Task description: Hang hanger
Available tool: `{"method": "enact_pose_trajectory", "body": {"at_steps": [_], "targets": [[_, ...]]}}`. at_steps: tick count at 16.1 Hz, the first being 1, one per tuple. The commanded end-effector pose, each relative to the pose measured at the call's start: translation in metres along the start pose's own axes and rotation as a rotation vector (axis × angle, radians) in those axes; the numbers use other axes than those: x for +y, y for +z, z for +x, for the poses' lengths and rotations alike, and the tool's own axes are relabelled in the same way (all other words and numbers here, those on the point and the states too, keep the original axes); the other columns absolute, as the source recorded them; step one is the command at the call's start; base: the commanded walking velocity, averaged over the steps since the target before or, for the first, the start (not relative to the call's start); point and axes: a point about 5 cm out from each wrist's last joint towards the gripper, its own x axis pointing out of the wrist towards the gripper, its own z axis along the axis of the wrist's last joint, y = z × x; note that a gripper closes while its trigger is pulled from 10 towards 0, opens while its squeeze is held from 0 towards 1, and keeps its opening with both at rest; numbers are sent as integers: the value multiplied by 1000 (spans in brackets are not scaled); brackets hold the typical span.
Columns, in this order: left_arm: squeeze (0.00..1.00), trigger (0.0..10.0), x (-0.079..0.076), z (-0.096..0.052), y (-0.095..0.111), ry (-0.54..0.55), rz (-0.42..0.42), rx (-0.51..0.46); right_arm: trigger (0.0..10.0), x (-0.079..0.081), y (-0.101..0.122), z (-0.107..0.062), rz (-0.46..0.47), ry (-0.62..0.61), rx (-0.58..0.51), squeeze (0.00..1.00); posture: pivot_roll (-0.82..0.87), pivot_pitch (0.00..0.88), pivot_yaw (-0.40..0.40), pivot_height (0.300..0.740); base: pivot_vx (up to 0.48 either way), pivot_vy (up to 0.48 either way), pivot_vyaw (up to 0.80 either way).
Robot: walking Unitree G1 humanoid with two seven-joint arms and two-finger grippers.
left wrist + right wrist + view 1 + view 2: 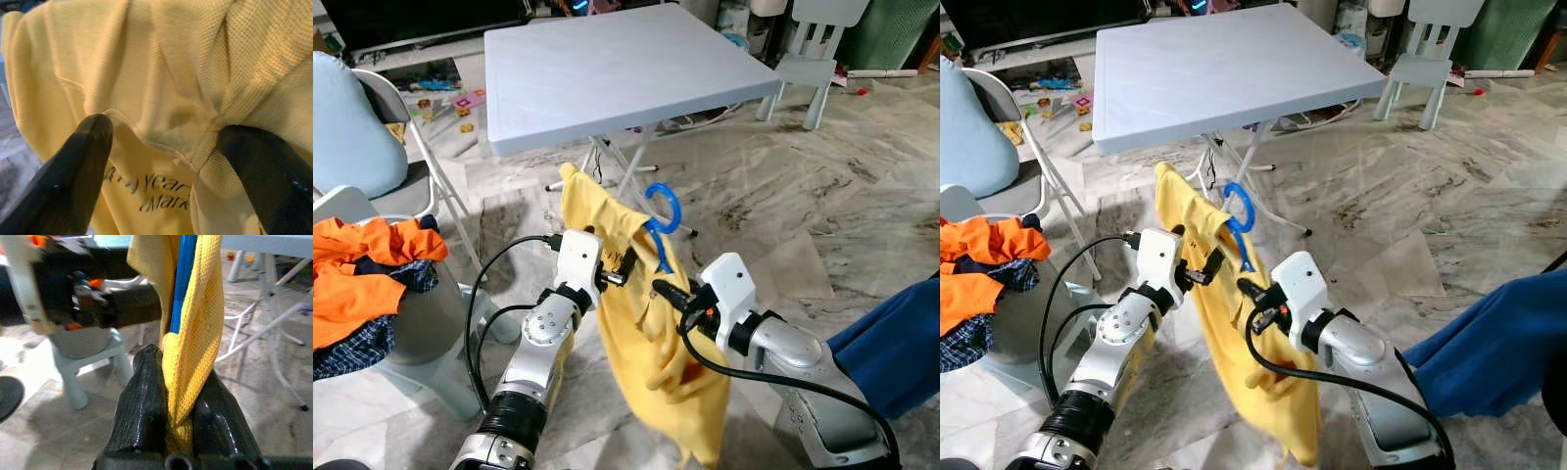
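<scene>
You see a yellow shirt of matt knitted cloth, its piqué weave coarse and pebbly close up, with a finer ribbed collar edge. The blue hanger looks like smooth, slightly glossy plastic. The right gripper pinches the cloth between black fingers with a rough, grainy skin that still catches a sheen; the left gripper's fingers look smoother and duller. Your arms are brushed silver metal with white plastic wrist housings. The table has a matt, pale plastic top on thin white metal legs. The floor is polished veined marble.
</scene>
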Motion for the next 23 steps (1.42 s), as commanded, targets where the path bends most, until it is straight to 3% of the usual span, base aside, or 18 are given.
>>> {"method": "enact_pose_trajectory", "body": {"at_steps": [1,4,8,14,17,19,23], "targets": [[0,0,-2,4,5,-25,-2,-19,10000,17,15,4,-8,112,-56,0,-89,116,36,740,0,0,0],[0,0,-1,3,6,-33,-15,-32,10000,20,8,-8,-17,196,0,0,-92,129,36,740,0,0,0],[0,0,-2,3,6,-60,-28,-42,10000,13,-1,-14,-48,192,93,0,-96,138,33,740,0,0,0],[0,0,0,0,4,-46,-46,-44,10000,13,-8,-13,-42,184,145,0,-89,143,28,740,0,0,0],[0,0,-3,1,9,-58,-63,-65,10000,8,-11,-10,-69,140,164,0,-87,139,25,740,0,0,0],[0,0,-4,0,12,-67,-74,-78,10000,-7,-13,-6,-91,20,176,0,-84,138,23,740,0,0,0],[0,0,-3,-2,15,-68,-90,-91,10000,-20,-17,-3,-116,-64,210,0,-77,139,19,740,0,0,0]]}}
